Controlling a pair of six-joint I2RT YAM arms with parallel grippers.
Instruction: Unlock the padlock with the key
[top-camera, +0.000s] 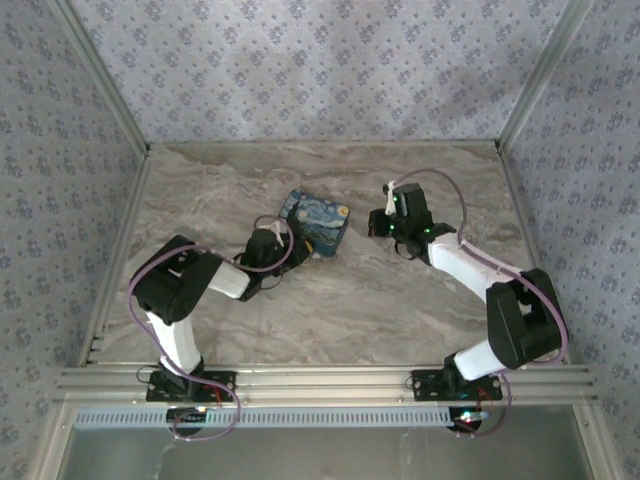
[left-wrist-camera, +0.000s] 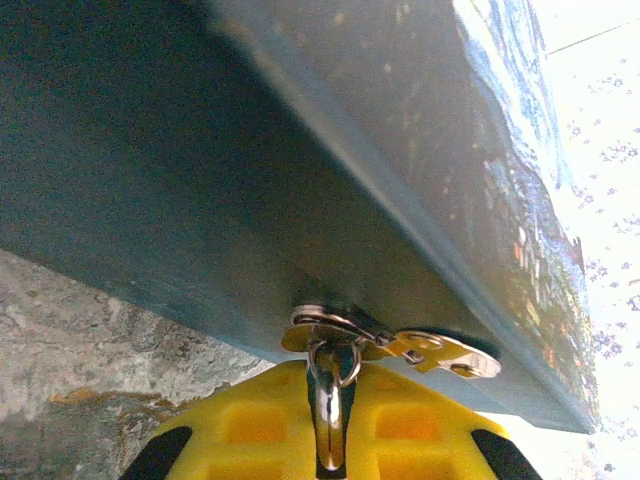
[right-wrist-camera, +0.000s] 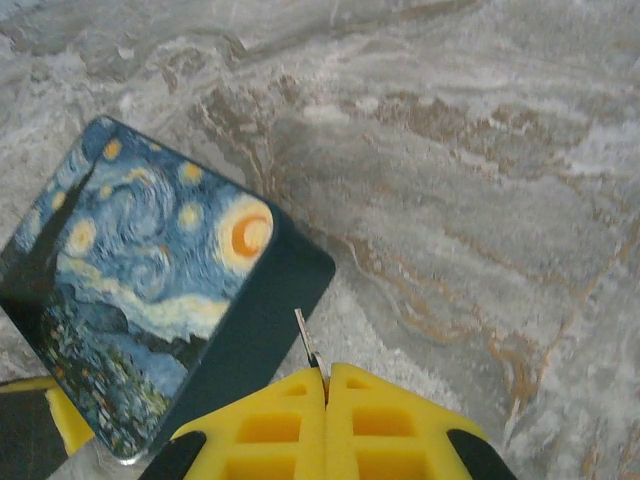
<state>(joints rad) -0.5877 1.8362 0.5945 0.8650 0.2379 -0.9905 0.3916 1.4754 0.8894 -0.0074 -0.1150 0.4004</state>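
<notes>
The padlock (left-wrist-camera: 328, 412) hooks onto the box (left-wrist-camera: 250, 180) mid-tabletop (top-camera: 400, 310), with its body pinched by the closed left gripper (left-wrist-camera: 330, 388). The right gripper (right-wrist-camera: 326, 385) is clamped on the key (right-wrist-camera: 305, 338) (thin tip protruding). Both look light, rigid and slick, so the lock's body likely needs a firm hold.

Top view overhead, far, facing down; wrist views close, low; all share starry box (top-camera: 315, 222).

- Your grey-and-tan marbled tabletop (top-camera: 330, 320) lies evenly lit.
- Pale blue flower-patterned wall panels (top-camera: 320, 60) enclose three sides.
- Silvery aluminium posts (top-camera: 102, 75) mark the back corners; a matching rail (top-camera: 320, 381) edges your side.
</notes>
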